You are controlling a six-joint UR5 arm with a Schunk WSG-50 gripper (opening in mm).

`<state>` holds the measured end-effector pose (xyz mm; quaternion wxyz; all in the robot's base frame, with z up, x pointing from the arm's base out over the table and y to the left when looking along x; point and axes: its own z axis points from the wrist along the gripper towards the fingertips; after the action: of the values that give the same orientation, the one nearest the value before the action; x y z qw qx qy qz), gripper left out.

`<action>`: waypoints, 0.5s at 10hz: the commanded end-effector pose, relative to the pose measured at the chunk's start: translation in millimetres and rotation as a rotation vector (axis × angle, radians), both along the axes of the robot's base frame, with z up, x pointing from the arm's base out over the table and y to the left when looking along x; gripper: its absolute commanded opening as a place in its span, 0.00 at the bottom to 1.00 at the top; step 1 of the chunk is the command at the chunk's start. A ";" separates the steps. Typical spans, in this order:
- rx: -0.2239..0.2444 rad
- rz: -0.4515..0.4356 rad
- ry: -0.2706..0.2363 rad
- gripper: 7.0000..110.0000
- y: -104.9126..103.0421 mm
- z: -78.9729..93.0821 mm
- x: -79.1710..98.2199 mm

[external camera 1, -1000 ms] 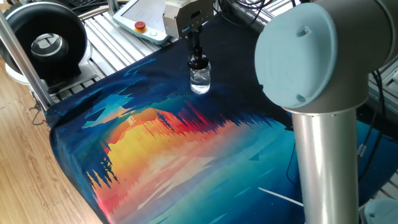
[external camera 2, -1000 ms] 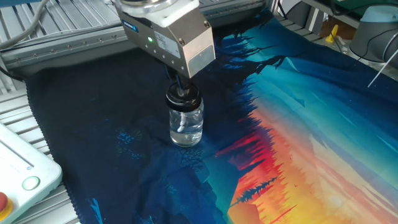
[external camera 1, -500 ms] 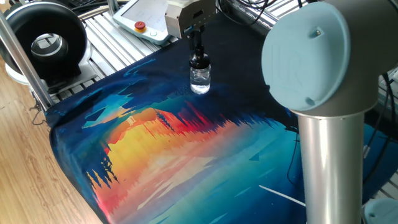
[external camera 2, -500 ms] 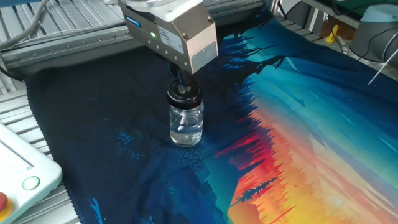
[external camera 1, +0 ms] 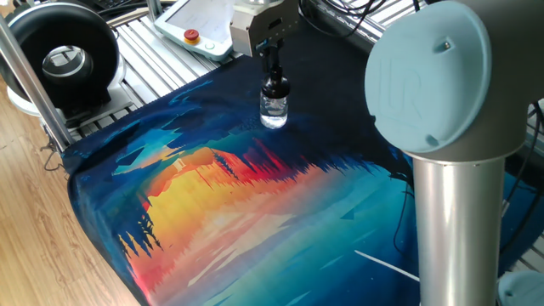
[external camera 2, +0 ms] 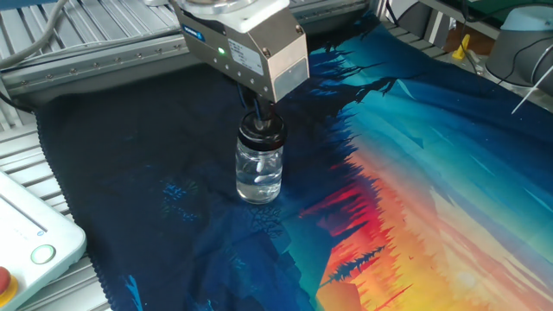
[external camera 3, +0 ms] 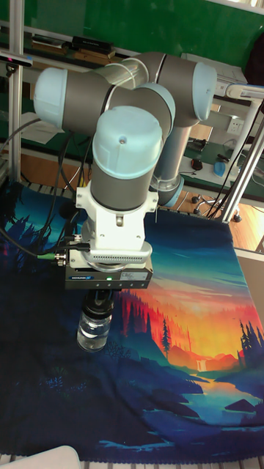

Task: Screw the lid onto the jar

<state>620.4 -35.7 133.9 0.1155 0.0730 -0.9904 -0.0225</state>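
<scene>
The jar (external camera 2: 258, 175) is a small clear glass bottle standing upright on the dark part of the printed cloth (external camera 2: 415, 173); it also shows in one fixed view (external camera 1: 274, 110) and in the tall fixed view (external camera 3: 93, 331). The black lid (external camera 2: 261, 132) sits on its neck. My gripper (external camera 2: 262, 121) comes straight down from above with its fingers shut on the lid. The gripper body hides the fingertips from most sides.
A large black ring-shaped device (external camera 1: 61, 58) stands at the table's left. A white pendant with a red button (external camera 1: 193, 36) lies behind the jar. The arm's grey column (external camera 1: 450, 229) fills the near right. Metal slats (external camera 2: 86, 43) border the cloth.
The gripper body has shifted slightly sideways over the jar while staying on the lid. The arm's elbow shifted slightly right. The jar stayed in place.
</scene>
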 end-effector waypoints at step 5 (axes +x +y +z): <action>0.040 0.004 -0.024 0.00 5.4 -3.9 19.2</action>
<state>630.6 -35.5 132.6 0.1102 0.0774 -0.9904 -0.0299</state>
